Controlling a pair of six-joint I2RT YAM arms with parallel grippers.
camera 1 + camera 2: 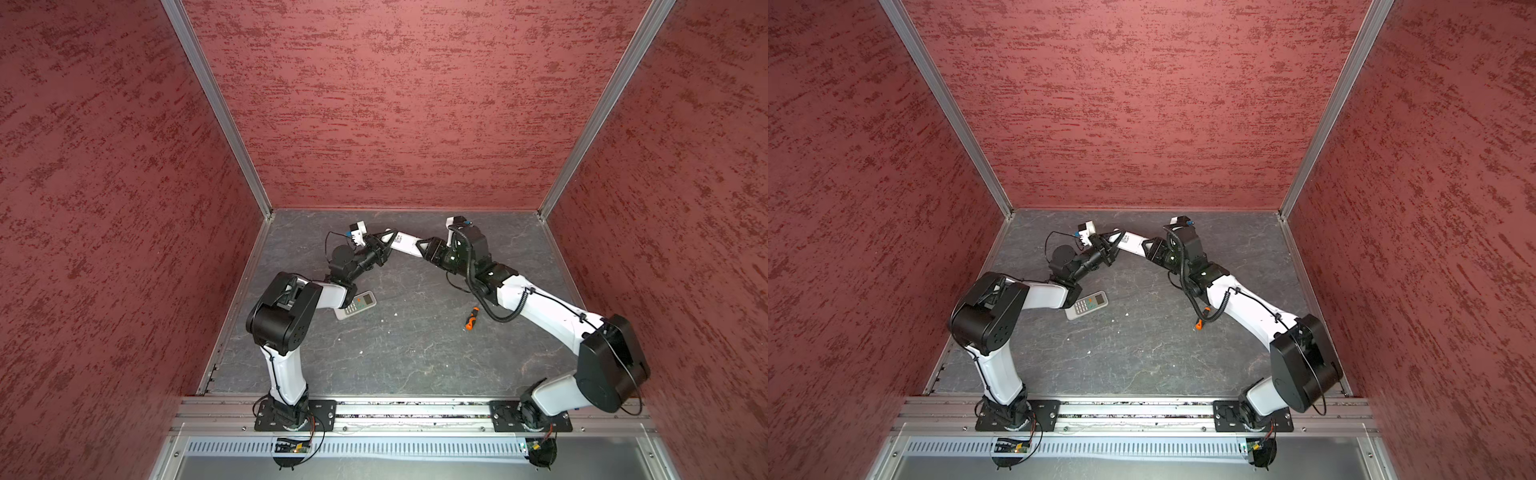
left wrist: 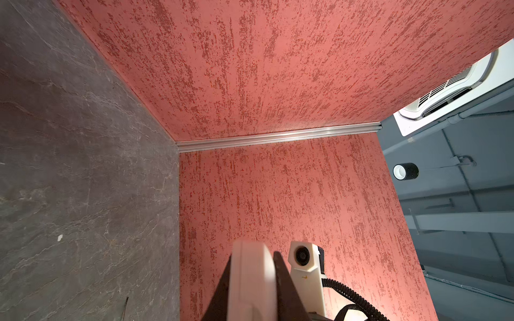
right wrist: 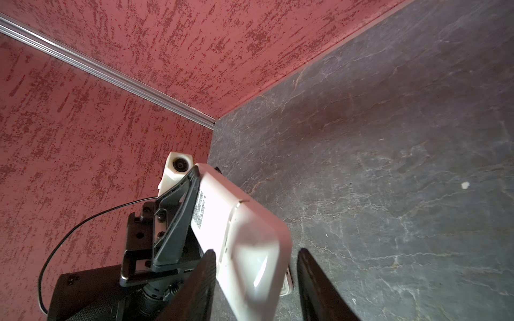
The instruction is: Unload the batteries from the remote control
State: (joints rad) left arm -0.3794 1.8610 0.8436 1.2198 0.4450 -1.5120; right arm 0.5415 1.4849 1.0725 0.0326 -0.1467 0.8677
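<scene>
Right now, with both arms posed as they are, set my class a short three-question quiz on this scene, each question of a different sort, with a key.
1. True or false: the orange-and-black screwdriver is clamped in a gripper.
2. Which gripper is shut on the raised white remote? A) left B) right C) neither
3. Fill in: the buttoned remote lies on the ____.

Key:
1. False; it lies on the table.
2. A, the left gripper. The right gripper has its jaws apart around the other end.
3. Table.
</scene>
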